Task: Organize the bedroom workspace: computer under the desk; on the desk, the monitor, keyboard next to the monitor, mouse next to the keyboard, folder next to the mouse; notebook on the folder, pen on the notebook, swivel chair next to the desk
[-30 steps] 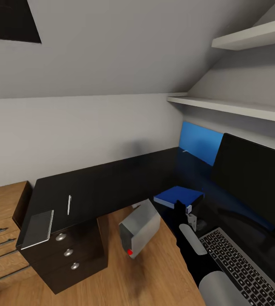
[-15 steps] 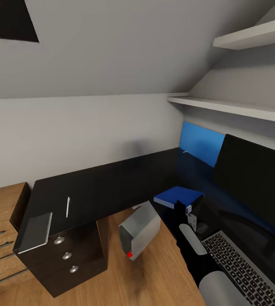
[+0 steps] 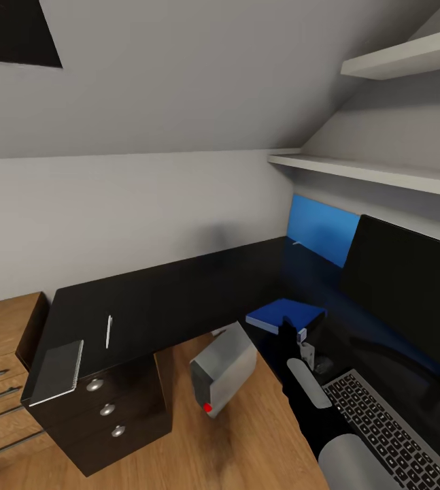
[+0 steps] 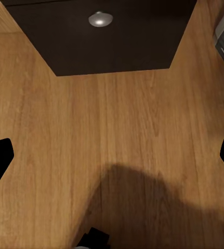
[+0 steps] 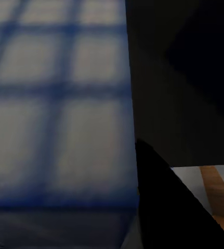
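Note:
The blue folder point(image 3: 286, 315) lies on the black desk point(image 3: 179, 292) near its inner corner. My right gripper point(image 3: 293, 335) is shut on the folder's near edge; in the right wrist view the folder point(image 5: 60, 114) is a close blur beside one dark finger point(image 5: 163, 197). The monitor point(image 3: 410, 286) stands at the right, with the keyboard point(image 3: 390, 429) in front of it. The dark notebook point(image 3: 58, 371) and the white pen point(image 3: 109, 331) lie at the desk's left end. The grey computer point(image 3: 223, 367) sits tilted under the desk. My left gripper point(image 4: 112, 155) is open over the wooden floor.
A dark drawer unit point(image 3: 111, 408) with round knobs, one knob point(image 4: 100, 19) seen in the left wrist view, stands under the desk's left end. A light wooden chest point(image 3: 2, 361) is beside it. Wall shelves point(image 3: 383, 173) hang above the monitor, with a blue panel point(image 3: 322, 231) behind it.
The head view shifted slightly a second ago. The right gripper and the folder have stayed in the same place, and nothing else has moved.

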